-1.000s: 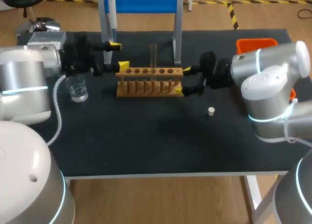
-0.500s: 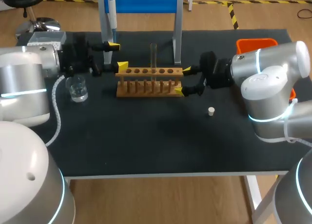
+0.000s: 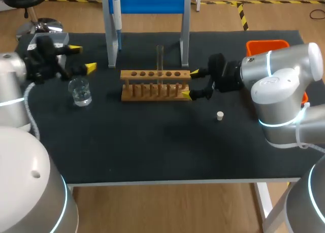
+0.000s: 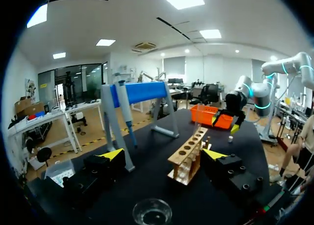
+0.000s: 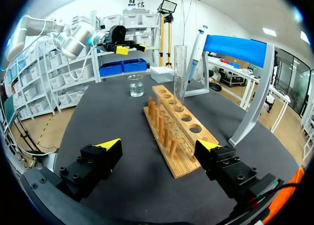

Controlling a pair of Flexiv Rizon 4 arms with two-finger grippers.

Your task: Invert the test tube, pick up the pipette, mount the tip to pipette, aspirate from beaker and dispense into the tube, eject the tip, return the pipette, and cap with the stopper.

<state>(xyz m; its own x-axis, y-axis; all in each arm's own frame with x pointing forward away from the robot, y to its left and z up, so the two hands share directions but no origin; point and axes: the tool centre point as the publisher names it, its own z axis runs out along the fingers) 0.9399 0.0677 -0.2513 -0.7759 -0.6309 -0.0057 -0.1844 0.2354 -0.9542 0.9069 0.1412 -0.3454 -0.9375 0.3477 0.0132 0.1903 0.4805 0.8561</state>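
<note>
Over left rear of black mat [image 3: 162,157]: L gripper [image 3: 83,59], fingers spread wide, nothing held. Hangs near beaker [image 3: 80,92], no contact; in L wrist view, beaker below gap between yellow tips. Small, round, clear glass, some clear liquid inside.

At rack's right end: R gripper [image 3: 190,84], also wide open, empty. Just off end of rack [image 5: 179,137], one finger close by, no touch. Pale wood, row of round holes on top, pegs along front. Test tube [image 3: 160,60] upright in a hole nr middle: tall, thin, clear glass.

Behind rack: stand [image 3: 152,2] w/ blue crossbar on grey legs; pipette [image 3: 116,14] hanging at its left end, tip down.

On mat right of rack, well apart: stopper [image 3: 220,115], small, pale, stubby.

At right rear, partly hidden by R arm [image 3: 279,86]: orange bin [image 3: 266,44]. By L gripper at mat's edge: clear box [image 3: 61,38].
</note>
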